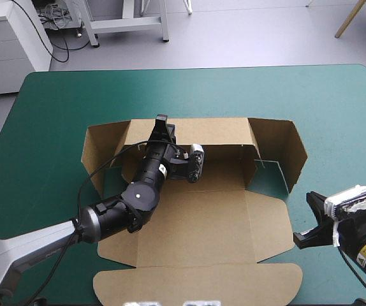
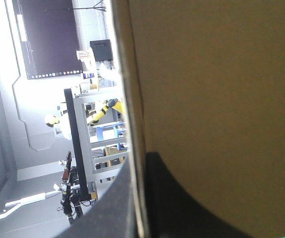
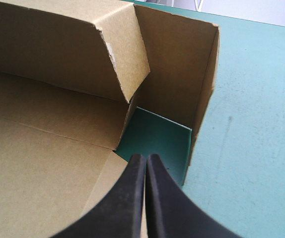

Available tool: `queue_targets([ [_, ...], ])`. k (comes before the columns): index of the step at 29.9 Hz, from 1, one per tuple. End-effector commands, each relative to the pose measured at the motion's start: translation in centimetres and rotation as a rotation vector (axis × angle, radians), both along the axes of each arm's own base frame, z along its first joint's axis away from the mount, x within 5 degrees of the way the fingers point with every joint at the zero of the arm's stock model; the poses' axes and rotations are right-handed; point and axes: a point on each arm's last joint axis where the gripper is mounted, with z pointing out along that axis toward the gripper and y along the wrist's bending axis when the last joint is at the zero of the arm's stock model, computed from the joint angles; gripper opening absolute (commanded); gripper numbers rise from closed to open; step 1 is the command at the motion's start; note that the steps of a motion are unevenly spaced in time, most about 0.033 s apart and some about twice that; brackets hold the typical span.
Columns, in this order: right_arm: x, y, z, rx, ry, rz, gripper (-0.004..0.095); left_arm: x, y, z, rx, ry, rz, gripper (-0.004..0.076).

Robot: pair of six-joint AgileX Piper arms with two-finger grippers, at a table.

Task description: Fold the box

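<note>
**Left gripper clamped on the back wall, right one shut at the corner**

Here's the box (image 1: pixel 202 217), sitting mid-table on the teal-green table (image 1: pixel 55 95), open and only half formed. Its floor lies flat. The back wall (image 1: pixel 215 132) stands up along the far side. A side piece is raised at each end, the left panel (image 1: pixel 103 150) and the right panel (image 1: pixel 282 150), and both splay outward. On the near side the lid (image 1: pixel 196 284) lies flat, its rounded edge toward the robot.

The left arm reaches in from the near left, right across the floor. The left gripper (image 1: pixel 162 126) is up at the top edge of the back wall, toward its left end. In the wrist view the board's edge runs straight between the fingers (image 2: pixel 192 208), one black finger on either side and barely a gap. That's a clamp on the wall.

Over on the other side, the right gripper (image 3: pixel 146 157) has its fingers pressed together into one point, with nothing between them. It hangs by the box's near right corner, tips over the edge of the floor. Whether they touch the board, I can't tell. Ahead of it a flap (image 3: pixel 68 49) leans in front of the right panel's inner face. A patch of teal-green cover shows between the floor and that panel.
</note>
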Motion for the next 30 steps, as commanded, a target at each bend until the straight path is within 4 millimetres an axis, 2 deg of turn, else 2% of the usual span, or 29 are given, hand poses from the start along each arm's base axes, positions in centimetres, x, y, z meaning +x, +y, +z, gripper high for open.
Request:
queue_targets([
  [1, 0.1, 0.1, 1.5, 0.017, -0.093, 0.013, -0.0014, -0.4, 0.1, 2.7, -0.039, -0.127, -0.038, -0.001],
  [6, 0.1, 0.1, 1.5, 0.018, -0.094, 0.013, -0.0014, -0.5, -0.3, 2.5, -0.046, -0.097, -0.089, -0.001],
  [13, 0.2, 0.1, 1.4, 0.015, -0.088, 0.013, 0.0021, 0.5, 0.5, 3.3, -0.193, -0.08, -0.01, -0.001],
  [17, 0.2, 0.2, 1.4, 0.021, -0.086, 0.012, 0.0199, 0.5, 0.4, 3.5, -0.196, -0.082, -0.015, -0.001],
  [21, 0.2, 0.2, 1.4, 0.026, -0.081, 0.012, 0.0497, 0.5, 0.4, 3.5, -0.198, -0.08, -0.015, -0.001],
  [24, 0.2, 0.2, 1.4, 0.03, -0.08, 0.01, 0.0649, 0.5, 0.4, 3.5, -0.198, -0.078, -0.017, -0.001],
  [27, 0.4, 0.1, 1.7, 0.062, -0.063, -0.019, 0.0675, 0.5, 0.3, 3.4, -0.191, -0.076, -0.028, -0.001],
  [30, 1.1, 0.2, 3.0, 0.083, -0.06, -0.063, 0.0676, 0.4, 0.2, 3.4, -0.154, -0.083, -0.047, -0.001],
])
